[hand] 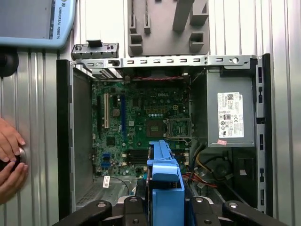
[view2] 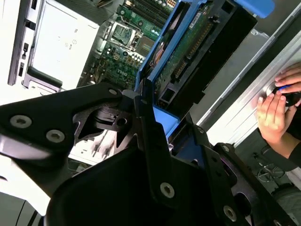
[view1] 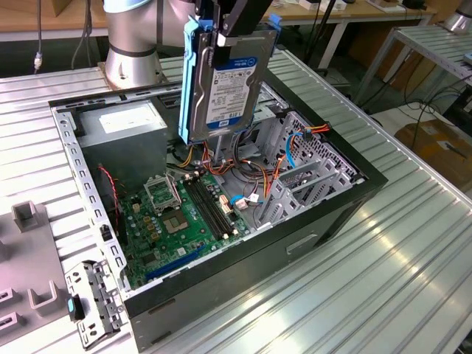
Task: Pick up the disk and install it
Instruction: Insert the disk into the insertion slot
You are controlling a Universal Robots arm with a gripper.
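Gripper (view1: 223, 35) pinched the disk (view1: 227, 85), hanging on edge above the open computer case (view1: 258, 259).

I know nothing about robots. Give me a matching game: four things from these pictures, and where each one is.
Things:
1. the disk
2. grey box with a white sticker
3. green circuit board
4. person's hands

Places:
A. flat on the floor of the open computer case
B. outside the case, at the ribbed table
C. held on edge above the case
D. in a corner of the case

Pairs: 1-C, 2-D, 3-A, 4-B
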